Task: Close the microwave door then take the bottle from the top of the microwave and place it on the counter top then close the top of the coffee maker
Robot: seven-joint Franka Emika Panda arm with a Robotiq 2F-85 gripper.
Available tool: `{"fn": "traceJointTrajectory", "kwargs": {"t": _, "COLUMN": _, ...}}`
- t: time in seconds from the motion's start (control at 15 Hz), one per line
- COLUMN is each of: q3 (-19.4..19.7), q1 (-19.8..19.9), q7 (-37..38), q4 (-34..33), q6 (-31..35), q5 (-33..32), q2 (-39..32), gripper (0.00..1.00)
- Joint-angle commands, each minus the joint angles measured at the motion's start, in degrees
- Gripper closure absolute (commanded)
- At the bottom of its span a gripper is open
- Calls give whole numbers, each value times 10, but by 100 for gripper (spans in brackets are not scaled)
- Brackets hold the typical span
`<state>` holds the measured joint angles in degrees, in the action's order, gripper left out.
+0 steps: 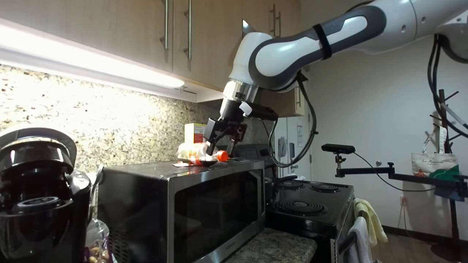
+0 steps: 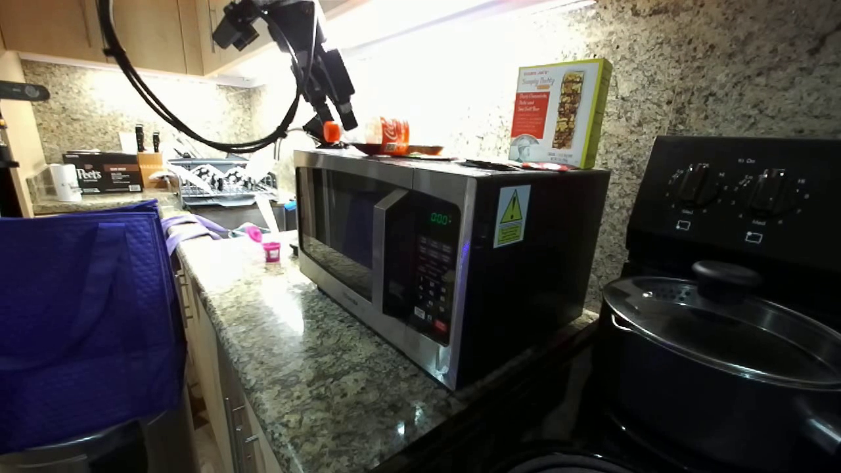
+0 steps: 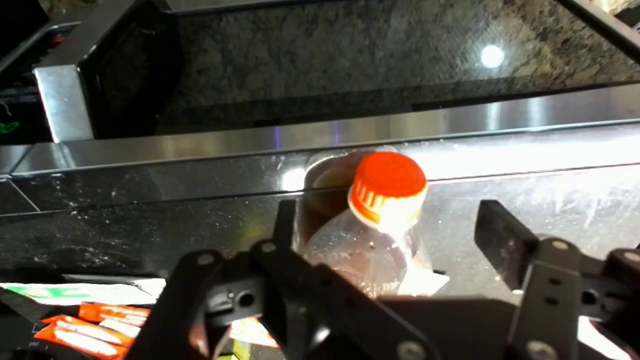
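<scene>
Task about a third along, by my reckoning. First step judged done: the door (image 2: 347, 226) of the microwave (image 2: 529, 295) looked shut, flush with the body and no gap seen along the seam. Second step in hand, only at its start: the bottle (image 3: 360, 250) lay on its side on top of the microwave, close to the front edge and between the two front corners, its orange cap (image 3: 390, 182) pointing toward that edge. Something dark showed beneath it; could not tell what. The claw (image 3: 390, 225) stood with its jaws well apart about the bottle, fingers (image 3: 502, 240) to either side of the neck and shoulder. In the wrist view a plain gap showed on one flank; on the opposite flank, could not tell touching from just beside. No grip, so no lift yet. A box (image 2: 558, 112) stood upright near a rear corner of the microwave, and packets (image 3: 95, 332) lay farther from the front edge than the cap; neither counted for the work. Left to do: grasp the bottle, bring it out past the front edge and set it down on the tabletop (image 2: 328, 368), which ran along below the door. After that, the lid (image 1: 33, 159) of the coffee maker (image 1: 33, 223), seen in an exterior view beside the microwave, base out of frame. The lid looked raised, a gap between it and the rounded part below, so I judged that last step not begun.
</scene>
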<state>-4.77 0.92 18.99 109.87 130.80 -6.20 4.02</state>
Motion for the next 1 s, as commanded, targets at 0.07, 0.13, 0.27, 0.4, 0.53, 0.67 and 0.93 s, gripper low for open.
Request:
{"fn": "traceJointTrajectory", "kwargs": {"t": 0.07, "q3": 9, "q1": -14, "q7": -42, "q4": -30, "q6": -8, "q5": 9, "q2": -30, "gripper": 47}}
{"fn": "traceJointTrajectory", "kwargs": {"t": 0.13, "q3": 10, "q1": -15, "q7": -43, "q4": -33, "q6": -12, "q5": 9, "q2": -33, "gripper": 53}}
{"fn": "traceJointTrajectory", "kwargs": {"t": 0.27, "q3": 11, "q1": -18, "q7": -37, "q4": -33, "q6": -14, "q5": 5, "q2": -36, "gripper": 66}}
{"fn": "traceJointTrajectory", "kwargs": {"t": 0.4, "q3": 12, "q1": -19, "q7": -37, "q4": -30, "q6": -14, "q5": 7, "q2": -36, "gripper": 80}}
{"fn": "traceJointTrajectory", "kwargs": {"t": 0.53, "q3": 12, "q1": -19, "q7": -38, "q4": -25, "q6": -15, "q5": 5, "q2": -31, "gripper": 86}}
{"fn": "traceJointTrajectory", "kwargs": {"t": 0.67, "q3": 12, "q1": -19, "q7": -42, "q4": -7, "q6": -11, "q5": 3, "q2": -9, "gripper": 85}}
{"fn": "traceJointTrajectory", "kwargs": {"t": 0.93, "q3": 7, "q1": -21, "q7": -48, "q4": 44, "q6": -16, "q5": -18, "q2": 56, "gripper": 85}}
